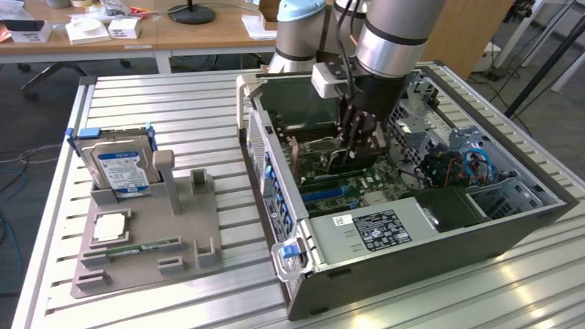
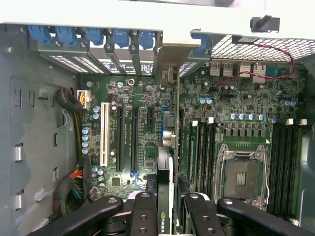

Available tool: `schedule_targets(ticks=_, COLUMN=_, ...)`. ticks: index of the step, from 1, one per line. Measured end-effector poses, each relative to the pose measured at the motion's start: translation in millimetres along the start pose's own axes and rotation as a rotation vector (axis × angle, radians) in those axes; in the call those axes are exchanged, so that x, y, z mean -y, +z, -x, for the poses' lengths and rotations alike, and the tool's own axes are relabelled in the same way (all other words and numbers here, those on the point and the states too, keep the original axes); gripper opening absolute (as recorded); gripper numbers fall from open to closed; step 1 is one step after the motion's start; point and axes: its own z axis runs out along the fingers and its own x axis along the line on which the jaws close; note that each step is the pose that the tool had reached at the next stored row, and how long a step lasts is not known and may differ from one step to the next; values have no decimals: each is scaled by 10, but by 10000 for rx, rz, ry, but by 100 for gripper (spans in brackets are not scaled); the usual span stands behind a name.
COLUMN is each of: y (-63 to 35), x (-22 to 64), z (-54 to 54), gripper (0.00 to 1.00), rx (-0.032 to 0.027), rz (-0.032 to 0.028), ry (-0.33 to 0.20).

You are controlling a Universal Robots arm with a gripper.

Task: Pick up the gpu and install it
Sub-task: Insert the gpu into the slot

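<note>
My gripper (image 1: 352,154) is down inside the open computer case (image 1: 512,226), above the green motherboard (image 1: 366,181). It is shut on the gpu (image 1: 366,133), a thin brownish card held upright between the fingers (image 2: 145,216). In the wrist view the gpu (image 2: 170,147) shows edge-on, running across the motherboard (image 2: 147,98) beside two long black expansion slots (image 2: 119,137). Its silvery bracket (image 2: 177,51) sits at the case's rear slot openings, among the blue clips (image 2: 120,37). Whether the card's edge sits in a slot is hidden.
On the exterior view's left, a grey fixture tray (image 1: 183,264) holds a hard drive with a blue-white label (image 1: 123,171), a square chip (image 1: 108,226) and a narrow green memory stick (image 1: 133,248). The power supply (image 1: 375,229) and drive cage (image 1: 503,195) crowd the case. A desk (image 1: 201,34) stands behind the table.
</note>
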Motion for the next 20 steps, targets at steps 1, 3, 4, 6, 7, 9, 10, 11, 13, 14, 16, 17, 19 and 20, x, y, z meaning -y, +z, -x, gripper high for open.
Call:
schedule_targets(ticks=1, y=1, x=-4, z=0, gripper=26, rx=0, rz=0, ry=0)
schedule_targets(ticks=3, y=1, x=-5, z=0, gripper=26, rx=-1, rz=1, ry=-2)
schedule_targets(ticks=4, y=1, x=-5, z=0, gripper=26, rx=0, rz=0, ry=-2)
schedule_targets(ticks=6, y=2, x=-6, z=0, gripper=26, rx=0, rz=0, ry=0)
schedule_targets(ticks=7, y=2, x=-6, z=0, gripper=26, rx=0, rz=0, ry=-1)
schedule_targets(ticks=9, y=12, x=-6, z=-1, gripper=26, rx=3, rz=-1, ry=-1)
schedule_targets(ticks=10, y=22, x=-6, z=-1, gripper=26, rx=3, rz=-1, ry=0)
schedule_targets(ticks=11, y=32, x=-6, z=-1, gripper=26, rx=0, rz=0, ry=-1)
schedule_targets(ticks=13, y=55, x=-6, z=-2, gripper=26, rx=1, rz=0, ry=-1)
schedule_targets(ticks=14, y=66, x=-6, z=-3, gripper=26, rx=1, rz=-1, ry=-1)
schedule_targets(ticks=16, y=87, x=-6, z=-3, gripper=26, rx=2, rz=-1, ry=-1)
schedule_targets(ticks=17, y=95, x=-6, z=-4, gripper=26, rx=2, rz=-1, ry=-1)
schedule_targets(ticks=19, y=108, x=-6, z=-5, gripper=26, rx=1, rz=-1, ry=-1)
schedule_targets(ticks=20, y=111, x=-6, z=-5, gripper=26, rx=-1, rz=0, ry=-1)
